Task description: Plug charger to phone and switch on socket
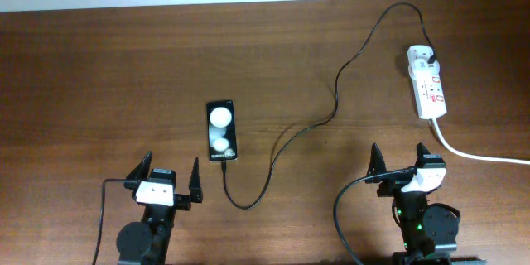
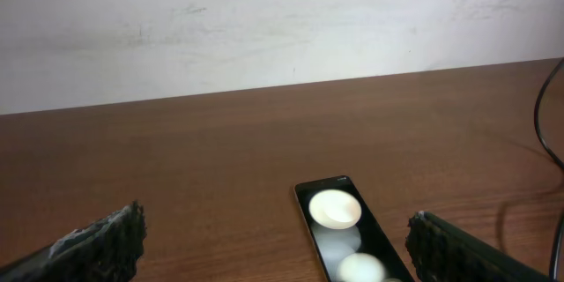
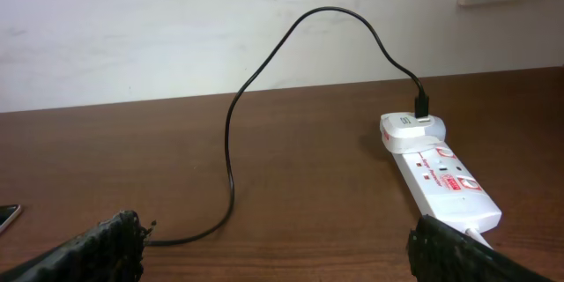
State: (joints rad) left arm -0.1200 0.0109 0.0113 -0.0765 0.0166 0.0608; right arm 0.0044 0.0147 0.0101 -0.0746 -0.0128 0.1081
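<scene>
At near table edge, left gripper (image 1: 172, 166): jaws spread wide, empty, touching nothing.
right gripper (image 1: 399, 153): jaws spread wide, empty, touching nothing.
phone (image 1: 221, 132): flat glossy black rectangle, left of centre on brown wooden table (image 1: 83, 74).
socket (image 1: 428, 87): white elongated plastic strip, red marks, far right.
charger (image 1: 335, 99): thin black cable curving from socket to phone's near end.

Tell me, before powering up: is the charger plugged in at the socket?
Plugged in: the charger's black plug sits in the white adapter at the socket's far end.
</scene>
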